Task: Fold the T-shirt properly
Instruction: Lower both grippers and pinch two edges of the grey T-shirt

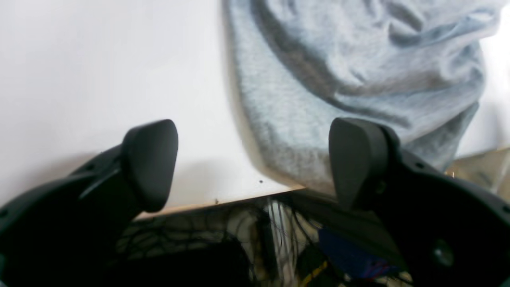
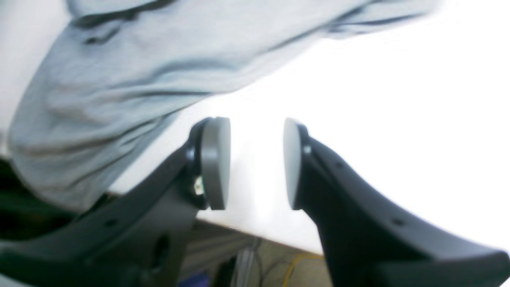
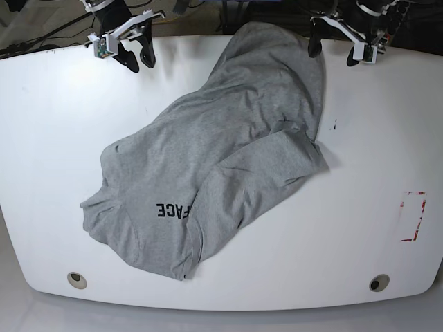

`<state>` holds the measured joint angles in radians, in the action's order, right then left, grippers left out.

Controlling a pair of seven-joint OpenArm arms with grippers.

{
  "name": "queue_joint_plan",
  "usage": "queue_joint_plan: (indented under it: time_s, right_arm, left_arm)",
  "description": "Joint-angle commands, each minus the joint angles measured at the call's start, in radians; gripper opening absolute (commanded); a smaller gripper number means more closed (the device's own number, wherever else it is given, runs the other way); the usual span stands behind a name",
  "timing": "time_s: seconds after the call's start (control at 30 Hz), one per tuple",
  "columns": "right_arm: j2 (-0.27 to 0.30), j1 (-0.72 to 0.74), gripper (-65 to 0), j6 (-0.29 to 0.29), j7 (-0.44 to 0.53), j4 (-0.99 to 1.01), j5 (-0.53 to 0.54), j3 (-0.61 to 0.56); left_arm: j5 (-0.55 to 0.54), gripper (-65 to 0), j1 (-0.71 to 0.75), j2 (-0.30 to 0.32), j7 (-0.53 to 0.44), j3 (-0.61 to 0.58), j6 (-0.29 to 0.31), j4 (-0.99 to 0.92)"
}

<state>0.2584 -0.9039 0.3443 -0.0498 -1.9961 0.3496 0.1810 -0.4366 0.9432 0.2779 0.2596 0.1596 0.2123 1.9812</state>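
The T-shirt (image 3: 228, 138), light heather grey, lies crumpled on the white table (image 3: 55, 138). It runs from the far edge down to the near left, with black letters "FACE" (image 3: 172, 210) showing upside down. My left gripper (image 3: 333, 50) hovers open at the far edge, just right of the shirt's top end. In the left wrist view its fingers (image 1: 149, 159) stand wide apart and empty, with the shirt's hem (image 1: 303, 119) behind them. My right gripper (image 3: 138, 58) is at the far left edge, apart from the shirt. Its pads (image 2: 215, 163) are parted, with only bare table between them and the shirt (image 2: 119, 79) to their left.
A red rectangular marking (image 3: 413, 216) sits near the table's right edge. Two round holes (image 3: 77, 279) (image 3: 378, 282) lie near the front edge, and a small dark mark (image 3: 335, 125) right of the shirt. Cables (image 1: 279, 239) hang below the far edge.
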Motion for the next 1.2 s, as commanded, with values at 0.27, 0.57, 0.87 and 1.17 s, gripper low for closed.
queue_joint_plan:
  time_s: [0.27,0.57,0.87,1.17]
  right_arm:
    - [0.000,0.116,-44.9,0.039,-0.164,-0.021,0.013,0.008]
    - [-0.041,0.159,-44.9,0.043,-0.235,-0.021,0.013,0.048]
    - [-0.029,0.182,-44.9,0.035,-0.238,-0.015,0.118,0.056]
    - [-0.044,0.315,-44.7,0.039,-0.399,-0.015,0.125,0.097]
  left_arm:
    - [0.000,-10.3,-0.181,-0.016,0.218,-0.042,0.042,-0.016]
    - [0.109,-10.3,-0.217,-0.021,0.234,-0.139,0.042,-0.079]
    - [0.107,-10.7,-0.232,-0.022,0.229,-0.147,0.043,-0.161]
    - [0.114,-61.8,-0.241,-0.022,0.232,-0.142,0.039,-0.167]
